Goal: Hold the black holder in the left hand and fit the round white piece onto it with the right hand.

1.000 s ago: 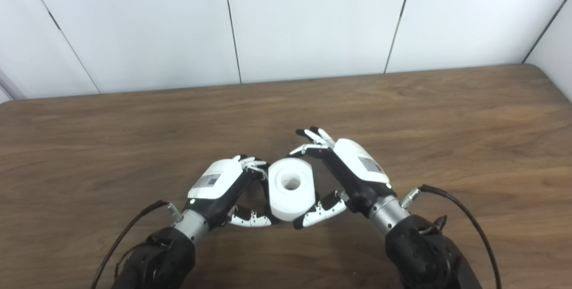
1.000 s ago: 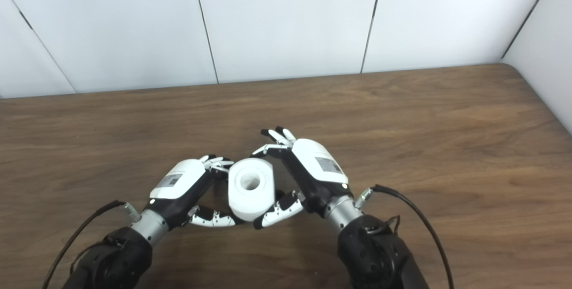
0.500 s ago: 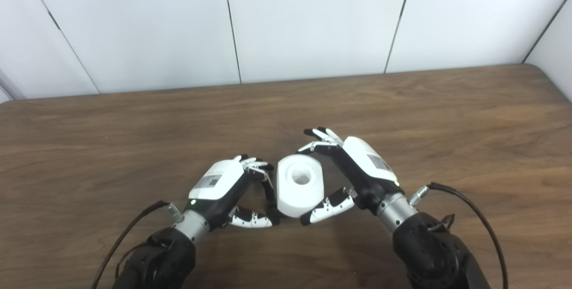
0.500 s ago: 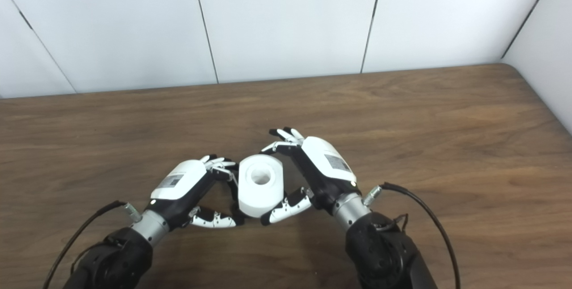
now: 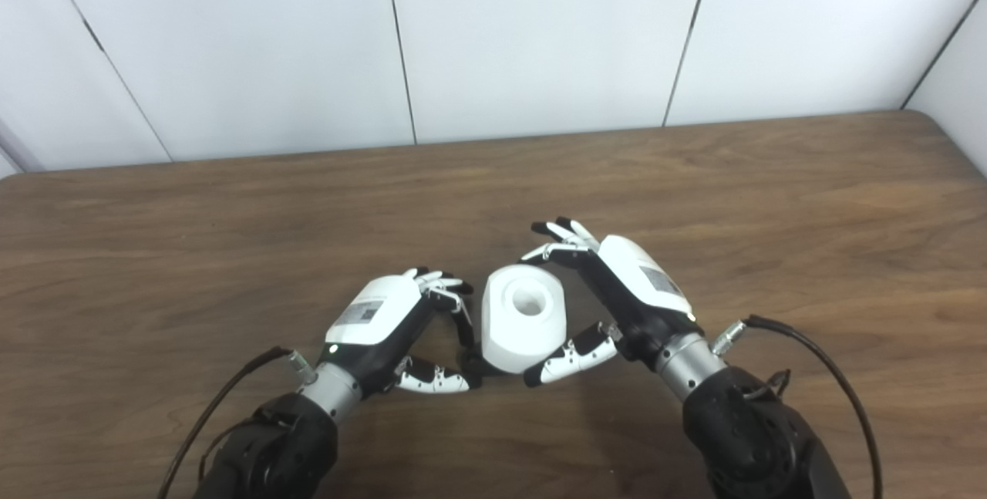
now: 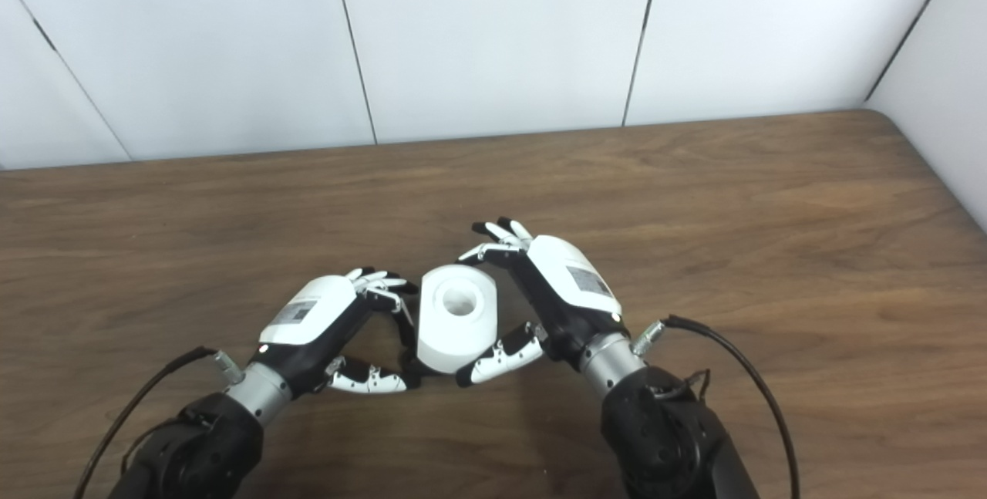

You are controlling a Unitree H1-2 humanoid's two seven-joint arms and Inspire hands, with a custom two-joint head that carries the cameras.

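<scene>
The round white piece (image 5: 524,319), a thick drum with a hole in its top face, is gripped in my right hand (image 5: 626,297), fingers at its far side and thumb under its near side. My left hand (image 5: 383,319) is shut on the black holder (image 5: 465,331), a thin dark part seen edge-on between its fingertips and thumb. The white piece sits just right of the holder, tilted, its lower left edge close to the holder's bottom end. Whether they touch there I cannot tell. Both hands hover low over the wooden table (image 5: 231,221).
White wall panels (image 5: 540,36) stand behind the table's far edge. The table's right corner (image 6: 887,121) meets a side wall. A black cable (image 5: 817,383) loops off my right wrist and another cable (image 5: 224,399) off my left.
My right hand has carried the white piece a little to the right and tilted it, opening a gap that shows the black holder. The left hand has stayed put.
</scene>
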